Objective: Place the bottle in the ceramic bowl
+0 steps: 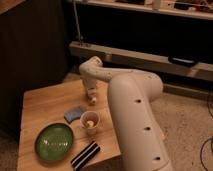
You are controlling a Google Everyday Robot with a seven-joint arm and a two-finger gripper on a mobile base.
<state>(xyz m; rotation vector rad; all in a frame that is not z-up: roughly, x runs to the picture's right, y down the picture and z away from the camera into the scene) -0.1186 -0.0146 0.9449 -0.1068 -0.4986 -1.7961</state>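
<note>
Your claw [91, 94] hangs over mid-bench [42, 106] at the pale bottle [93, 101]; whether it grips, you cannot tell. Blue sponge [75, 114] and white cup [90, 121] stand between it and the green ceramic bowl [54, 141] near the front-left corner.

High view behind arm [136, 117], gripper [91, 96] over table [42, 105]

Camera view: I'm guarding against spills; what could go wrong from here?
The gripper sits at the slim pale bottle on the far side of the wooden table; the grip can't be judged, so it may tip. The small white cup and flat blue pad lie between it and the glossy green ceramic bowl; a low carry might clip them.
</note>
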